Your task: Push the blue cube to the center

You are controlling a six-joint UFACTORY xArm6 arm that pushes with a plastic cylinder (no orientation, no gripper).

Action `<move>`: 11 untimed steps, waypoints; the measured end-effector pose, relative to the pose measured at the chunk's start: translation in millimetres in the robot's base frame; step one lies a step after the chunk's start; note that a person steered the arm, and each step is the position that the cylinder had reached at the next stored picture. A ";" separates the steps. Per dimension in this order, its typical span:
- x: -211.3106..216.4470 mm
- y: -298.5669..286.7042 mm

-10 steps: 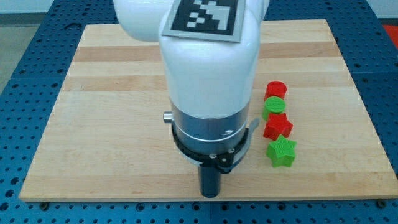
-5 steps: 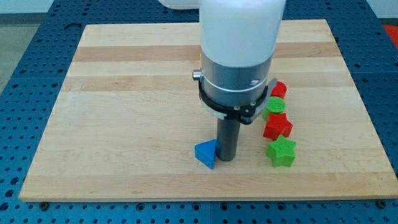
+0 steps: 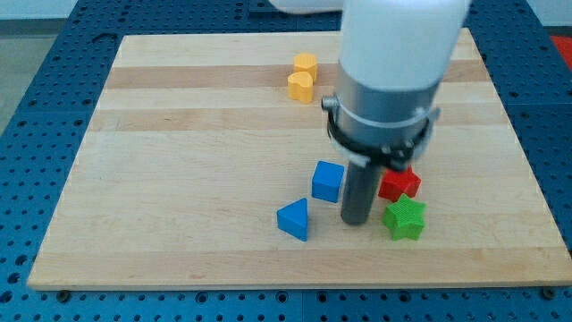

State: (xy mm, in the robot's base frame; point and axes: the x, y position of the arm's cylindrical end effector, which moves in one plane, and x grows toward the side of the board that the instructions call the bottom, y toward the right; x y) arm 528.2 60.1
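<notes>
The dark rod's tip (image 3: 356,221) has slid rightward, now just right of the blue cube (image 3: 328,182); there's no claw to judge

My tip beside the blue cube, low on the board.

My tip (image 3: 356,221) stands just at 4 o'clock of the blue cube (image 3: 328,181), between the blue triangular block (image 3: 294,219) at 9 o'clock and the green star (image 3: 404,217) at 3 o'clock. A red star (image 3: 401,184) lies at 1 o'clock, partly behind my arm. Two yellow blocks (image 3: 303,77) sit touching at 11 o'clock, far up the wooden board (image 3: 161,170).
</notes>
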 end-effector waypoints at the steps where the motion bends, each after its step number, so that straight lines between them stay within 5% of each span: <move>1: -21.7 -7.5; 3: -49.9 -14.3; 6: -6.8 -19.9; 11: -63.9 -42.2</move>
State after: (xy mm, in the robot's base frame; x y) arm 464.3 17.8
